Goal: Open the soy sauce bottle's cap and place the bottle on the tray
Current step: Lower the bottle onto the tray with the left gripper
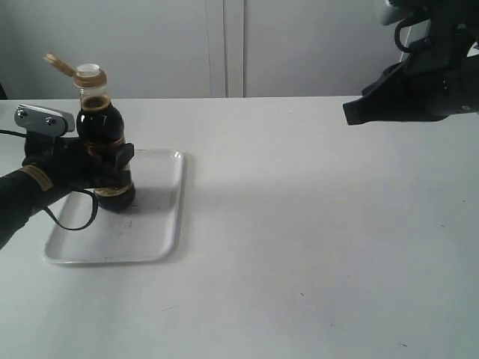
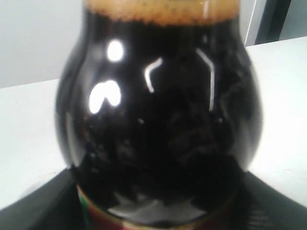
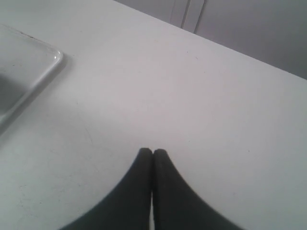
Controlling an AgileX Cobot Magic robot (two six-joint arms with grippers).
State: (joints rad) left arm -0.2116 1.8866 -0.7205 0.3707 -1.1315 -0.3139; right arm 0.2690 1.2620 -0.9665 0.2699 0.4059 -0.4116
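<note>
The soy sauce bottle (image 1: 103,149) stands upright on the tray (image 1: 161,224), toward the tray's far-left part, with its base apparently resting on the tray floor. The cap (image 1: 60,65) is flipped back on its hinge, to the left of the neck, exposing the white spout (image 1: 88,71). Both stages of the task therefore appear complete or very nearly so; the step in hand is judged to be the release of the bottle.

The left gripper (image 1: 105,161) has its jaws clamped on the bottle at label height. The left wrist view is filled by the dark bottle body, with foam at the liquid line and the label edge just visible below.

The right gripper (image 3: 152,158) is raised well clear of the tray, over the bare counter (image 1: 322,224), with its jaws pressed together and holding nothing.

Hazards from this state:

- The spout is uncovered and the liquid level is high in the neck. Any tilt of the bottle would spill sauce onto the tray or counter.
- If the jaws part unevenly, or the arm withdraws before they are fully apart, one finger could drag the bottle and topple it.
- Whether the base sits fully flat cannot be confirmed; release from a slight height or angle would rock the bottle.
- The gripper's cable (image 1: 71,217) loops over the tray beside the bottle and could snag on withdrawal.
</note>
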